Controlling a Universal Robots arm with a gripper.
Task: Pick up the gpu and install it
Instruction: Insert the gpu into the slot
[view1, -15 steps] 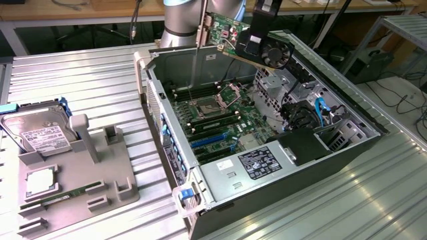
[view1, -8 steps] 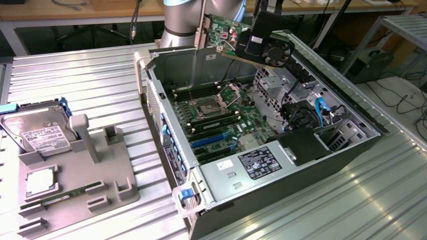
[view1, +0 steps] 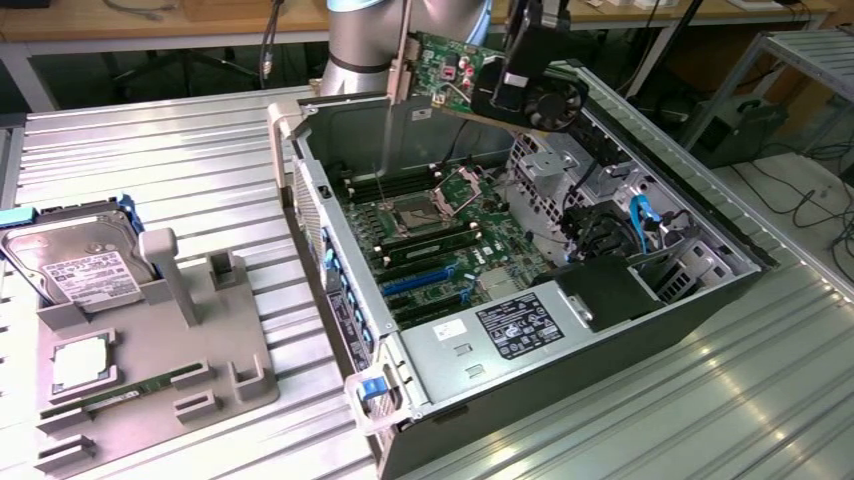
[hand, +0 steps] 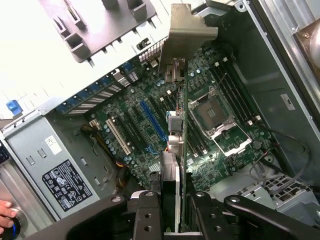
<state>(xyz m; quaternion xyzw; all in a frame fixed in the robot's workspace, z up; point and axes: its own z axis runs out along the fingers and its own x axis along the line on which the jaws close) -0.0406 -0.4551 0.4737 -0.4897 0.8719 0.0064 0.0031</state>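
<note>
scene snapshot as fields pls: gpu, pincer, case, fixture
gpu: in pincer, held above case, not in any slot
pincer: shut on gpu
case: open, motherboard exposed
blue slot: empty
grey fixture: hard drive, memory stick

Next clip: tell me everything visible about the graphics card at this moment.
The graphics card is a thin green circuit board with a black fan shroud on one face and a pale metal bracket at one end. The hand grips it away from the bracket, holding it in the air above the open computer case, touching nothing else. In the wrist view it shows edge-on over the motherboard, not seated in a slot.
</note>
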